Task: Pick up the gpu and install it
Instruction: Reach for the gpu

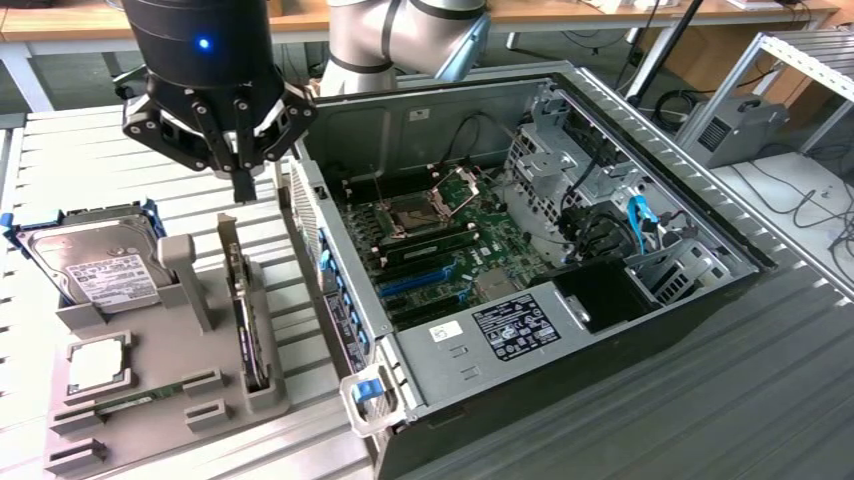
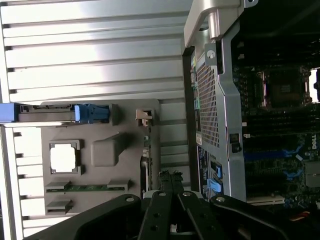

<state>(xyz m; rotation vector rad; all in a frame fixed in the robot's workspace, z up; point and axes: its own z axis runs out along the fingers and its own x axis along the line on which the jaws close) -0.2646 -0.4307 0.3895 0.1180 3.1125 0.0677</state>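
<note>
Closed and empty, the pincer point(image 1: 244, 192) hovers over the gpu point(image 1: 244, 318) just below; it should open and centre across the card's thin top edge.

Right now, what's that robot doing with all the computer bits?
A robot arm's gripper hangs just above one end of the gpu, with its fingers pressed together and holding nothing. The gpu stands on its edge in a slot of the gray holder, beside the open computer case. It has not been picked up yet.
</note>
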